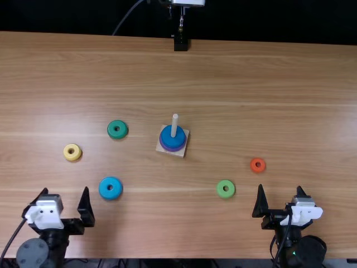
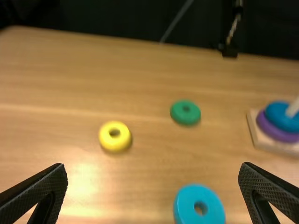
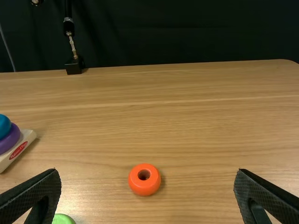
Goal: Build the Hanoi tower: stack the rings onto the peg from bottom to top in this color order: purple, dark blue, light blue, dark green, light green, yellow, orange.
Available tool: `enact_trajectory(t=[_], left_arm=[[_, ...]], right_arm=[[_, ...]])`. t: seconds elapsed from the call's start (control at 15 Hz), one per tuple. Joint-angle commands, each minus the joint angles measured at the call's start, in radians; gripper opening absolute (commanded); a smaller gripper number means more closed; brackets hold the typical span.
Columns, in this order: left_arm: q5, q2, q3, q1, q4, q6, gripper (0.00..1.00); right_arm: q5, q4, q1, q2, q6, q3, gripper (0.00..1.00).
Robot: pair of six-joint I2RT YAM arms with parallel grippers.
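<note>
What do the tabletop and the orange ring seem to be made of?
The tabletop looks like wood or wood-look laminate, satin, with long grain lines. The orange ring looks like painted wood or plastic: smooth, evenly coloured, with a soft shine.

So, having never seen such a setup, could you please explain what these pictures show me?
Two robot arms stand at a wooden table. Their grasping ends, the left claw and right claw, are open and hold nothing. One picture looks down from above the table's near edge; the others come from the arms' wrists. The purple ring and dark blue ring sit on the peg. Lying loose are the light blue ring, dark green ring, yellow ring, light green ring and orange ring.
</note>
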Motion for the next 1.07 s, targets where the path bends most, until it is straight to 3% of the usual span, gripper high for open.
enact_trajectory(t=[0.0,0.13,0.27,0.47,0.6,0.73,1.0], left_arm=[[0.017,0.065,0.085,0.019,-0.018,-0.002,1.0],[0.015,0.137,0.222,0.019,-0.046,0.005,1.0],[0.015,0.346,0.355,0.018,-0.062,0.002,1.0],[0.017,0.63,0.524,0.01,-0.276,0.002,1.0],[0.017,0.72,0.558,0.004,-0.386,0.007,1.0],[0.024,0.821,0.556,0.001,-0.39,0.013,1.0],[0.032,1.036,0.553,-0.059,-0.386,0.108,1.0]], right_arm=[[-0.003,-0.074,-0.011,-0.013,0.002,-0.053,1.0],[-0.003,-0.074,-0.011,-0.013,0.002,-0.053,1.0],[-0.003,-0.074,-0.011,-0.013,0.002,-0.053,1.0],[-0.003,-0.074,-0.011,-0.013,0.002,-0.053,1.0],[-0.003,-0.074,-0.013,-0.013,0.002,-0.053,1.0],[-0.003,-0.074,-0.011,-0.013,0.002,-0.053,1.0],[-0.003,-0.074,-0.011,-0.013,0.002,-0.053,1.0]])
